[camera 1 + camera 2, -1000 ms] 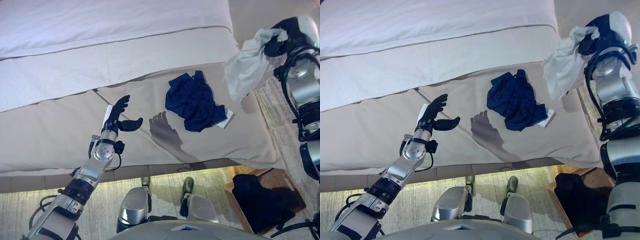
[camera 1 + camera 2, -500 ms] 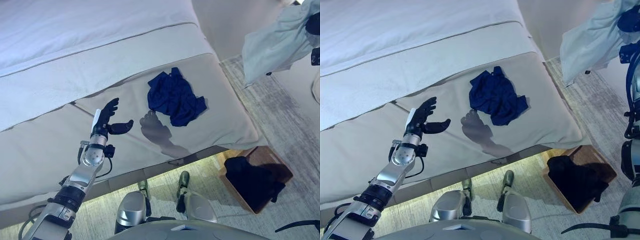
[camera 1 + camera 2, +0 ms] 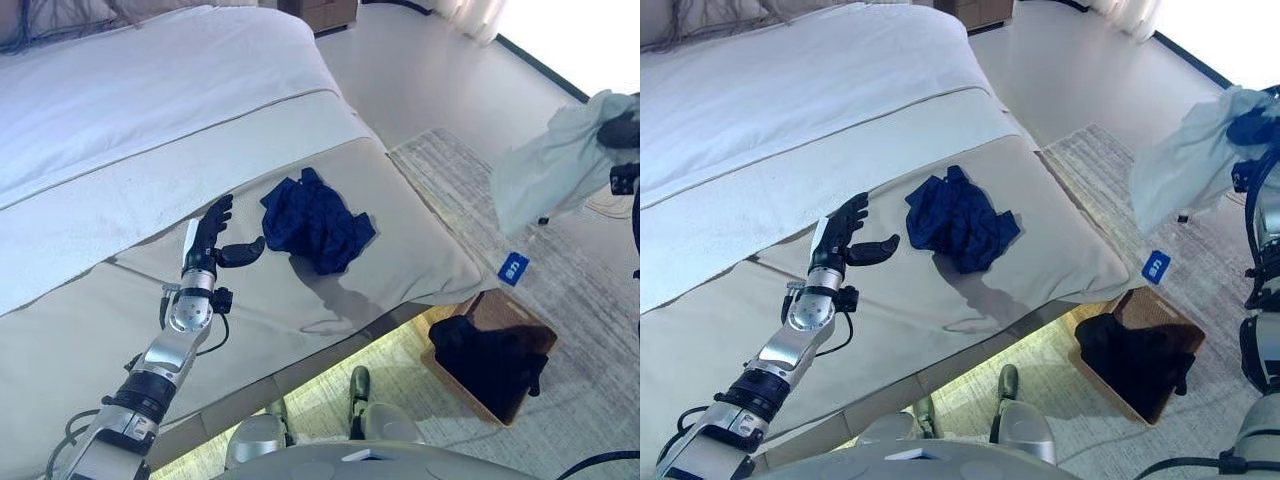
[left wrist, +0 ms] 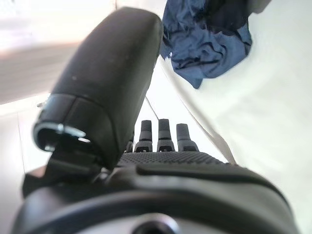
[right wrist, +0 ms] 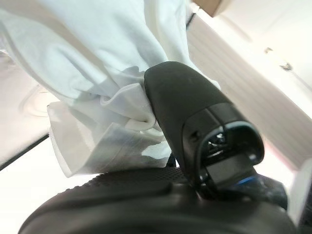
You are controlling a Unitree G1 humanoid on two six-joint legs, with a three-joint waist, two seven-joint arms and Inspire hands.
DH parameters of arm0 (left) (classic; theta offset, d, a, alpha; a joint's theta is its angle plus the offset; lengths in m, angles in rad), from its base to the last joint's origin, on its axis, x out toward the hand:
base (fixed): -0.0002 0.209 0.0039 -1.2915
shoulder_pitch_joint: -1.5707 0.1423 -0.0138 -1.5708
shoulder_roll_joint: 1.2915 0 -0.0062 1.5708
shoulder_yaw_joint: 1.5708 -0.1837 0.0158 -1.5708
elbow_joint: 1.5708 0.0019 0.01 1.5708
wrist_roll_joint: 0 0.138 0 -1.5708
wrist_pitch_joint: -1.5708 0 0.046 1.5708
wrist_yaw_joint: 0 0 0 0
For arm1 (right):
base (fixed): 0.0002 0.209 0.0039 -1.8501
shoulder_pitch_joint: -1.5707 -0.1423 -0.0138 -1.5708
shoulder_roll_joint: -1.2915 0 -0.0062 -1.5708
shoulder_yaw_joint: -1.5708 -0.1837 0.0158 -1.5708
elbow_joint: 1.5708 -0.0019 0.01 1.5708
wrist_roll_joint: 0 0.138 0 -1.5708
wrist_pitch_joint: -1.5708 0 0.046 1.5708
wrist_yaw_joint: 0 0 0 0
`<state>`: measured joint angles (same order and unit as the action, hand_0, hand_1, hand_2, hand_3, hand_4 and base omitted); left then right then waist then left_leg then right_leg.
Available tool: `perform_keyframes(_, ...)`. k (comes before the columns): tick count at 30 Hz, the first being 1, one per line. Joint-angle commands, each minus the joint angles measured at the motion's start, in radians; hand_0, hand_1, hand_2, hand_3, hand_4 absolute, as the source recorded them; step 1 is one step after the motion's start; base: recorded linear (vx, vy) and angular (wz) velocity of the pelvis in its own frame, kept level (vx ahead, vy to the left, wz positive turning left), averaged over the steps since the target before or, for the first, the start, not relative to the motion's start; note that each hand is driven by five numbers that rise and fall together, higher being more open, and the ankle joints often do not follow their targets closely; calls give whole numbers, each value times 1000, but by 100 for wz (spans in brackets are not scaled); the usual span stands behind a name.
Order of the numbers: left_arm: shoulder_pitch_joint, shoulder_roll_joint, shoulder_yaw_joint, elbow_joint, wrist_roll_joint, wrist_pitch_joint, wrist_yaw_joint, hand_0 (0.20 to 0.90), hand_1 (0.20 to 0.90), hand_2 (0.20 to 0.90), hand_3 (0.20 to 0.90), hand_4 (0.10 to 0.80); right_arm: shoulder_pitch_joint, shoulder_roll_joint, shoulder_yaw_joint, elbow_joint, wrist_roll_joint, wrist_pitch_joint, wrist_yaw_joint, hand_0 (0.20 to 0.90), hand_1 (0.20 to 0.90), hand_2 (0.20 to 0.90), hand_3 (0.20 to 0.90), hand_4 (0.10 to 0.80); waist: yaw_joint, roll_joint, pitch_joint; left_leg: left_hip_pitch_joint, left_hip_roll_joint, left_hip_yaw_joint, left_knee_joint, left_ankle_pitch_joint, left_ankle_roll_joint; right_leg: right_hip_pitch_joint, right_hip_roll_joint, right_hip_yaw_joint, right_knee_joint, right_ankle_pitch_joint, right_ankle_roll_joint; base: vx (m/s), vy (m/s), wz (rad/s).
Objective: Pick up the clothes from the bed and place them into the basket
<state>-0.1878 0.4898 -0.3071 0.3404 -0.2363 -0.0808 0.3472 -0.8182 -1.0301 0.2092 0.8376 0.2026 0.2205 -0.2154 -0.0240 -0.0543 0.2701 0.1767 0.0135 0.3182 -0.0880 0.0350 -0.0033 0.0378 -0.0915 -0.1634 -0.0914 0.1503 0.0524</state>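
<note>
A white garment (image 3: 560, 165) hangs in the air at the far right, over the rug, with my right hand (image 3: 618, 130) shut on its top; the right wrist view shows the thumb (image 5: 195, 112) pressed into the bunched white cloth (image 5: 97, 58). A navy blue garment (image 3: 312, 222) lies crumpled on the beige foot of the bed (image 3: 400, 200). My left hand (image 3: 210, 235) hovers open just left of it, fingers (image 4: 165, 131) straight and holding nothing. The brown basket (image 3: 510, 308) stands on the floor by the bed's corner with dark clothes (image 3: 485, 355) inside.
The bed's white duvet (image 3: 150, 90) fills the upper left. A striped rug (image 3: 590, 290) lies right of the bed under the basket. A small blue card (image 3: 512, 267) shows between the bed's corner and the hanging garment.
The camera has swung, so the whole scene has shifted. My right hand has carried the white garment from beside the bed's edge out over the rug. The left hand keeps its open pose.
</note>
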Motion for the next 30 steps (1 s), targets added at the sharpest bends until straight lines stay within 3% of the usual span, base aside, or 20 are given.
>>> perform_keyframes(1, -28, -9, -56, 16, 20, -57, 12, 900, 900, 900, 900, 800, -14, -63, 14, -28, -66, -52, -25, 300, 300, 300, 200, 100, -11, 23, -200, -18, 29, -114, 8, -88, -28, 55, 8, -14, 17, -110, 42, 4, -24, -14)
perform_keyframes(16, -51, -11, -83, -3, 46, -37, -43, 900, 900, 900, 900, 800, 200, 33, -118, -29, -52, -71, -10, 300, 300, 300, 200, 100, -83, 48, -168, -27, 40, -39, 34, -97, -35, 15, 30, 50, 13, -100, 40, -14, -53, -15)
perform_keyframes(30, -61, -16, -111, -23, 50, -9, -81, 900, 900, 900, 900, 800, 291, 69, -153, -54, -84, -83, -6, 300, 300, 300, 200, 100, -128, 136, -109, -65, 34, -20, 44, -97, -44, -39, 31, 82, 13, -99, 40, -11, -51, -8)
